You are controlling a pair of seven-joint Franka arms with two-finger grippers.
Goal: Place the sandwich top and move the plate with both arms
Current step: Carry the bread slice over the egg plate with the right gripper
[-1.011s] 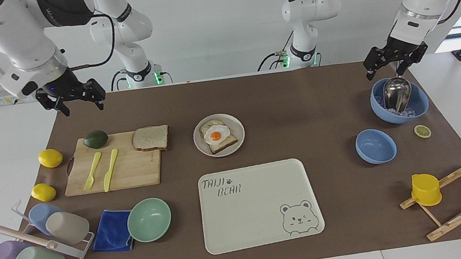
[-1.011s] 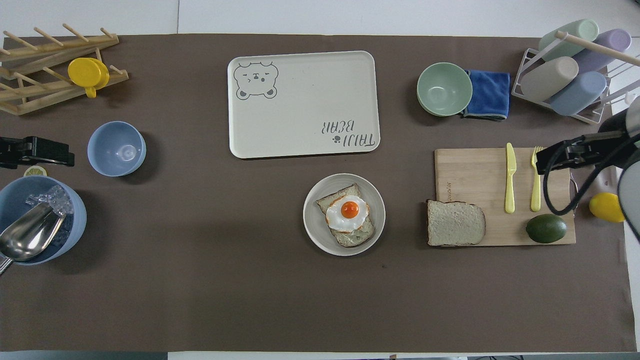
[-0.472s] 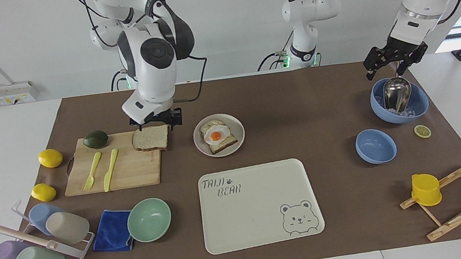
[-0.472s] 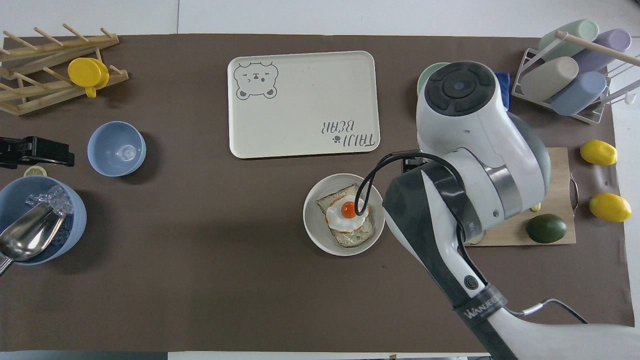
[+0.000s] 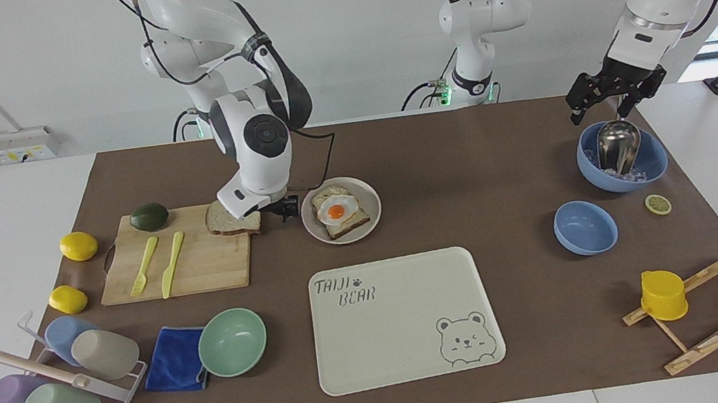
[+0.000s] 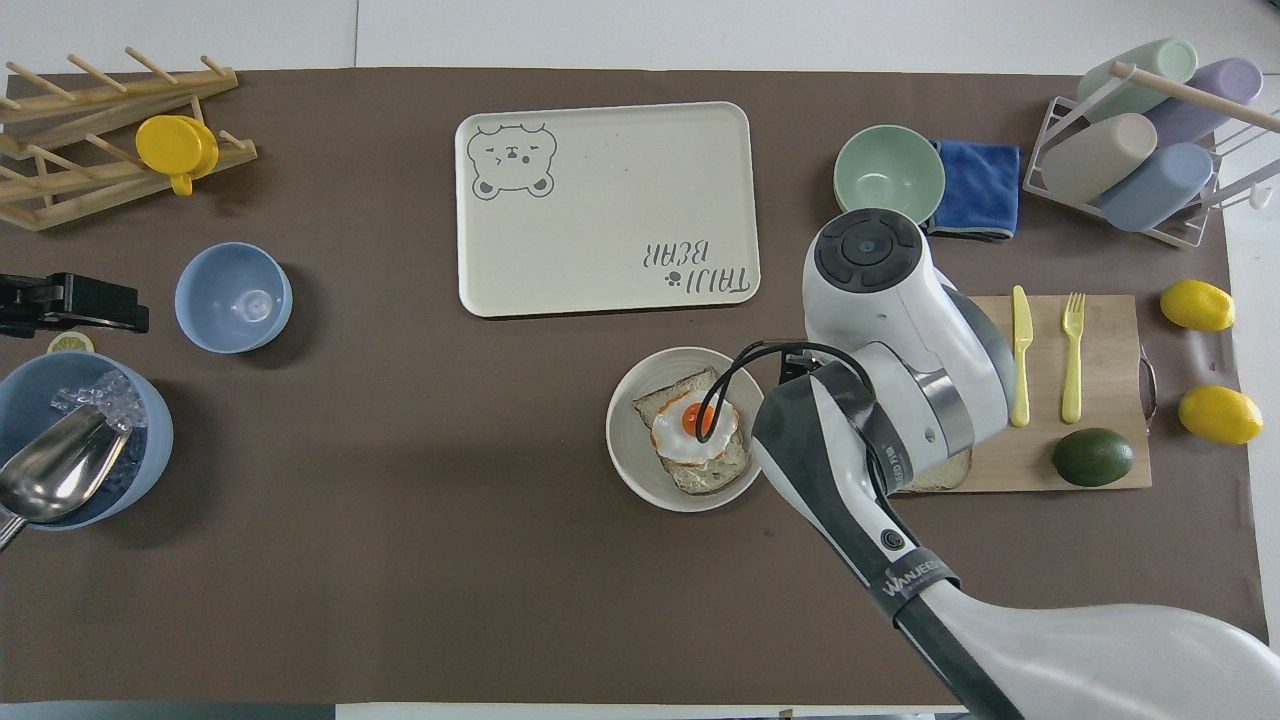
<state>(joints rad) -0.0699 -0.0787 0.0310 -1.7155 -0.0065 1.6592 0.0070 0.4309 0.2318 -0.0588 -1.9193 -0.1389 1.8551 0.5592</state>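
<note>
Hanging low over the wholemeal bread slice (image 5: 233,222) on the bamboo cutting board (image 5: 202,265), left of frame centre: right gripper (image 5: 280,209), jaws wide, holding nothing. Centre frame: plate (image 5: 371,219) with egg toast (image 5: 340,212). Upper right, over the ice bowl (image 5: 653,167): left gripper (image 5: 609,104), spread wide, waiting.

Bread mostly hidden on my screens

My right arm (image 6: 900,400) covers the sandwich top (image 5: 232,225) — only an edge shows; right gripper (image 5: 283,209) largely hidden — left gripper (image 6: 70,303) cut off
</note>
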